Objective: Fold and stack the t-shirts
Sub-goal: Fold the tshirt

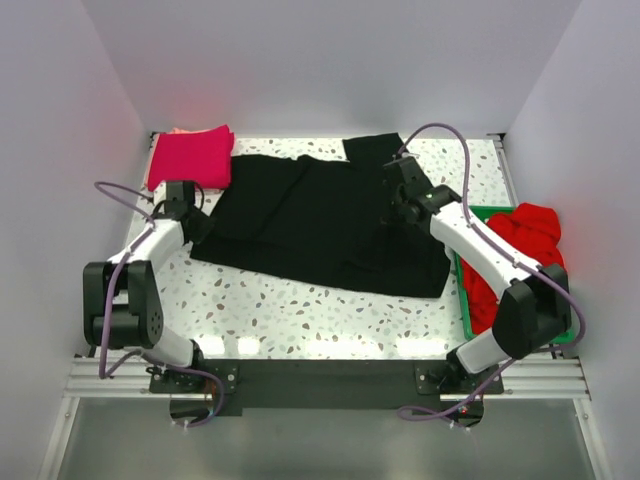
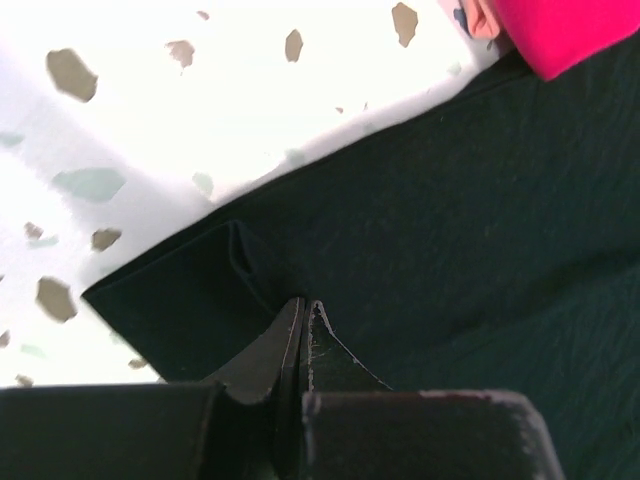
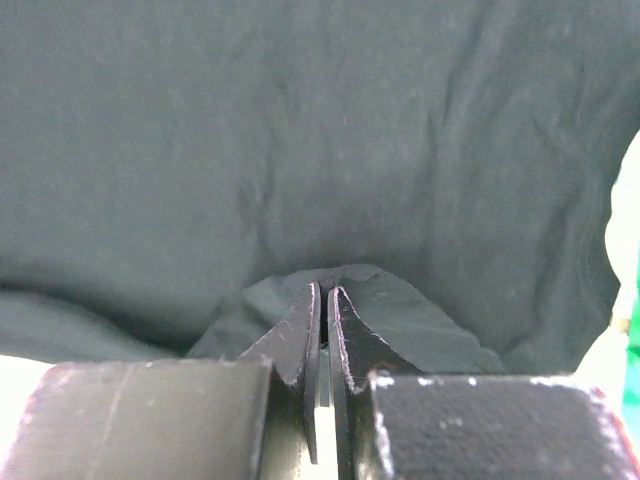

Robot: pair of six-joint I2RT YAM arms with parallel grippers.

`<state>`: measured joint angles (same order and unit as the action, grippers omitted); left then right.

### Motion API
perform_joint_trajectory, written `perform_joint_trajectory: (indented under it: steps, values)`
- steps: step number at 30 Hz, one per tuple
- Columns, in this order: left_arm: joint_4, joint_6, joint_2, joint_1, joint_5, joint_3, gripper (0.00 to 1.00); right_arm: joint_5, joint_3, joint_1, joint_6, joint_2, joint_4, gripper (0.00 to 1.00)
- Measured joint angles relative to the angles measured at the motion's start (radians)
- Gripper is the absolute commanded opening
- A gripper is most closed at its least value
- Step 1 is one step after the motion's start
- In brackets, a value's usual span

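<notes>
Left pincer point(image 2: 303, 303) is clamping the black t-shirt point(image 1: 310, 225) at its left edge, right pincer point(image 3: 322, 290) is clamping its right side. That shirt is lying spread on the surface point(image 1: 300, 320), with the magenta t-shirt point(image 1: 190, 158) touching its far-left corner.

Your top view is lit evenly from above. The table point(image 1: 300, 310) glares white along the near edge, and the red tee point(image 1: 525, 232) throws a pink cast on the right wall. Left wrist: table blown out upper left, speckles soft. Right wrist: black tee point(image 3: 300, 130) washed grey-green, fingers point(image 3: 295, 345) blurred at bottom.
</notes>
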<state>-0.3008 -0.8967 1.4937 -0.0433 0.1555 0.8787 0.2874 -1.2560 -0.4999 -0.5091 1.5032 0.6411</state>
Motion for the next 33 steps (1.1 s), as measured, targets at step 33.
perform_joint_trajectory:
  steps: [33]
  values:
    - [-0.003, -0.002, 0.175, -0.002, 0.036, 0.145, 0.00, -0.284, 0.030, 0.358, -0.008, 0.098, -0.186, 0.00]
